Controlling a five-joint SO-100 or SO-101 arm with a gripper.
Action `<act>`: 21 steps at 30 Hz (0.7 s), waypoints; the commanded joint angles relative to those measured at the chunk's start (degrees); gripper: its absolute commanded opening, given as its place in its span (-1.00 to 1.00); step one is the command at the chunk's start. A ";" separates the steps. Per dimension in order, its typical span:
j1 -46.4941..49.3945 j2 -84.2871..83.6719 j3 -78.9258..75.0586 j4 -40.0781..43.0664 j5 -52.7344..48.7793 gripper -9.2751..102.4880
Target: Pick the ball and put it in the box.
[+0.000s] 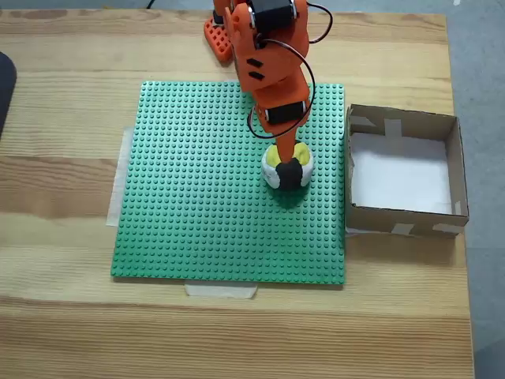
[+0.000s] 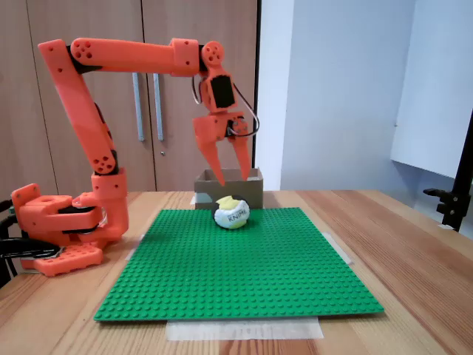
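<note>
Resting on the green studded baseplate (image 1: pixel 205 197): ball (image 1: pixel 287 169), beside the cardboard box (image 1: pixel 402 221). Orange gripper (image 2: pixel 233 181) hangs above it, jaws spread, touching nothing. Side fixed view alone reveals that gap and the ball's lettering.

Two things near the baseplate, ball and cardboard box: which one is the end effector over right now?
The ball, resting on the green baseplate. The open end effector hangs above it, while the box sits off the plate's edge.
</note>
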 commanded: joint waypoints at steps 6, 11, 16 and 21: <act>-2.11 -2.64 -3.52 2.02 1.32 -0.25; -2.11 -4.22 -3.52 1.49 1.67 -0.22; -2.29 -5.36 -3.25 0.70 1.67 -0.21; -2.29 -5.45 -0.88 -0.70 1.93 -0.17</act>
